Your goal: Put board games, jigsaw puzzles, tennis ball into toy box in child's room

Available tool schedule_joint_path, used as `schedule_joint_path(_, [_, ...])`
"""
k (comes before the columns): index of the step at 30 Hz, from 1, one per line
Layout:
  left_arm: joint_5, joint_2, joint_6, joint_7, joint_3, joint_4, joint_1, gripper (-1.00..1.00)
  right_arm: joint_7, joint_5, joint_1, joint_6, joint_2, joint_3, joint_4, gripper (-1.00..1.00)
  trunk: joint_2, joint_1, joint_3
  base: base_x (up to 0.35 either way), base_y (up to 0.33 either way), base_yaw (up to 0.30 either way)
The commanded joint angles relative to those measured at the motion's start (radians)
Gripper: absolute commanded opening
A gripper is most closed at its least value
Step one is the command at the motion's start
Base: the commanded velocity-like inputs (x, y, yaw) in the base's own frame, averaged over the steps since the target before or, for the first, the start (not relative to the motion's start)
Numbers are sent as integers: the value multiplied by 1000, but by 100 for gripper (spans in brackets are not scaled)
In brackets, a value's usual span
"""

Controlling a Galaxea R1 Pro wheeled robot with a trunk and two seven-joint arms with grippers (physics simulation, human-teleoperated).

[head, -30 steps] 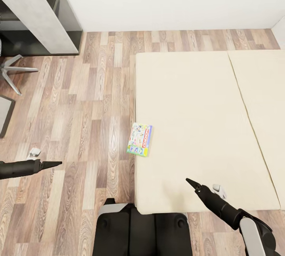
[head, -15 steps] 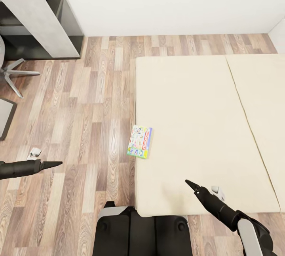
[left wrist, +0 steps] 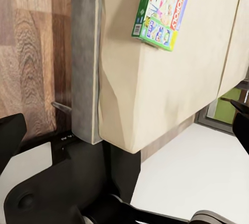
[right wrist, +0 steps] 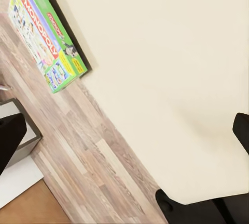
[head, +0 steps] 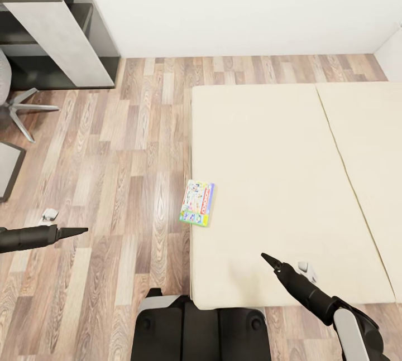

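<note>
— Where is the flat green-edged cartoon-covered board game box (head: 197,203)?

— It lies flat on the wide beige mattress of the bed (head: 279,182), right at the mattress's left edge, with one long side hanging a little over the wood-plank floor (head: 111,171). The left wrist view shows the same box (left wrist: 163,8) jutting past the mattress rim above the grey bed frame (left wrist: 84,57).

— And the arms?

— The left gripper (head: 78,231) hangs over the floor, well to the left of the box and apart from it. Its fingers come to one dark point in the head view, but the left wrist view shows them wide open with nothing between them. The right gripper (head: 267,259) hovers above the near part of the mattress, nearer the robot than the box and to its right, touching nothing. Its fingers also taper to a single tip there, but they are wide open, holding nothing.

— Anything else around?

— A grey shelf unit with a dark top and open dark shelves stands against the white wall at the far left, with the metal legs of a chair (head: 25,112) beside it. The right wrist view shows the box (right wrist: 46,34) at the mattress border over the planks.
</note>
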Motion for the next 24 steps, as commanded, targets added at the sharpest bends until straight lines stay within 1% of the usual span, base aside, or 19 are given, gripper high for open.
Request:
schedule_joint_path(1, [-10, -1, 11, -8, 4, 0, -1, 100, 5, 2, -1, 7, 2, -3, -1, 100, -1, 1, 1, 0, 0, 0])
schedule_joint_path(24, [-10, -1, 11, -8, 4, 0, -1, 100, 5, 2, -1, 6, 7, -2, -1, 100, -1, 1, 39, 0, 0, 0])
